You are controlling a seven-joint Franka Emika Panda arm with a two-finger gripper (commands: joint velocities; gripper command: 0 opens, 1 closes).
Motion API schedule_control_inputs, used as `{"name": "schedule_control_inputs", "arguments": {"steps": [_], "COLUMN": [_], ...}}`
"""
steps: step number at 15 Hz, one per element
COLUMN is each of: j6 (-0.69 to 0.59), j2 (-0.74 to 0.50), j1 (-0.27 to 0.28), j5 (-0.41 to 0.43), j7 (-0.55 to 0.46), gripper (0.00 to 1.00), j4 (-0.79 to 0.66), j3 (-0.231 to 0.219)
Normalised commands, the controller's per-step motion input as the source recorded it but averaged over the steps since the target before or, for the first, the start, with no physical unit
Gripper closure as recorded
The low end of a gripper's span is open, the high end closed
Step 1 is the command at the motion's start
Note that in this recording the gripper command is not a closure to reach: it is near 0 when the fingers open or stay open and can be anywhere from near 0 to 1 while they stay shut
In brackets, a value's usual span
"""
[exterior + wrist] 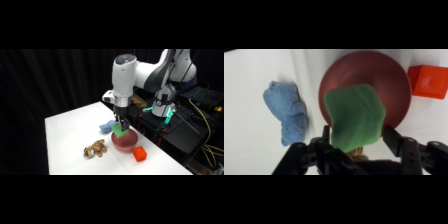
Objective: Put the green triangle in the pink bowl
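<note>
Nearest in the wrist view, at the lower middle of the frame, the end effector is clenched on the green triangle, which hangs over the near rim of the pink bowl. Beyond the bowl, the orange-red block sits at the upper right and the fuzzy blue object lies at the left on the table. In my judgement the placing step is at hand: carry the triangle further toward the bowl's middle, lower it, then let go, so it cannot tip off the rim.
</note>
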Motion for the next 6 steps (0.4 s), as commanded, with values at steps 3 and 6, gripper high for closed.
{"name": "schedule_control_inputs", "arguments": {"steps": [3,6], "j6": [0.08,0.06], "j2": [-0.23,-0.2], "j1": [-0.076,-0.082], "j5": [-0.067,-0.064], "j7": [0.07,0.08], "gripper": [0.0,0.0], "j4": [-0.15,-0.12], "j3": [0.063,0.062]}}
